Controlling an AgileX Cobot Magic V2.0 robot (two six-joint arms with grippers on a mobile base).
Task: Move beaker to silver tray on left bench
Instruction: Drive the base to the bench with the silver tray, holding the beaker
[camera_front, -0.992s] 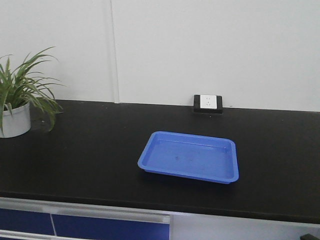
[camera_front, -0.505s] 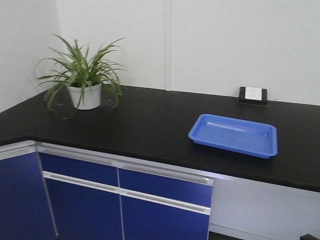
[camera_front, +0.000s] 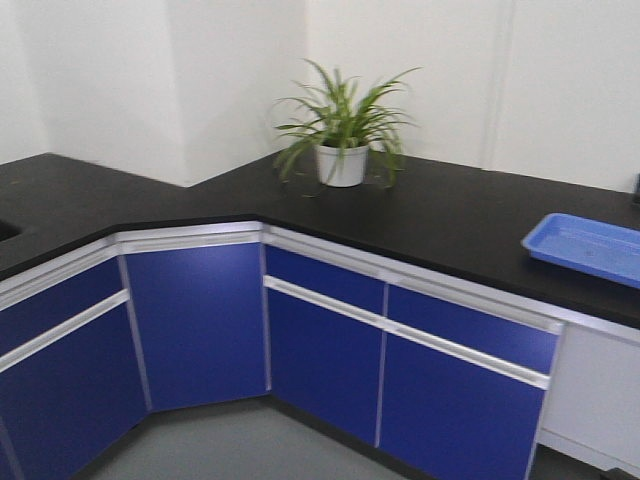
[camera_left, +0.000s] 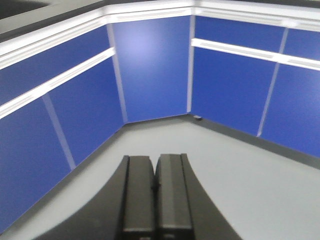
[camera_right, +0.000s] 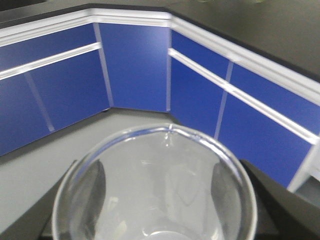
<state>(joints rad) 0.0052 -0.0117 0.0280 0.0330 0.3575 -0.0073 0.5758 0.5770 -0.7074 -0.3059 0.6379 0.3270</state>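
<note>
while the right gripper (camera_right: 157, 210) clasps the beaker (camera_right: 155, 150) by its wall, with dark fingers (camera_right: 94, 187) showing through the glass on either side, the left gripper (camera_left: 155, 187) is pressed closed on nothing. clear thin glass: judged light, rigid, slippery and breakable, best held mid-wall below the rounded rim with a modest squeeze. the left bench (camera_front: 60, 185), a matte black countertop, runs left of the potted plant (camera_front: 342, 150); a blue tray (camera_front: 590, 245) lies to the plant's right. no silver tray is in view. blue cabinet fronts (camera_front: 200, 320) stand below the plant, over a grey floor (camera_front: 230, 450).
</note>
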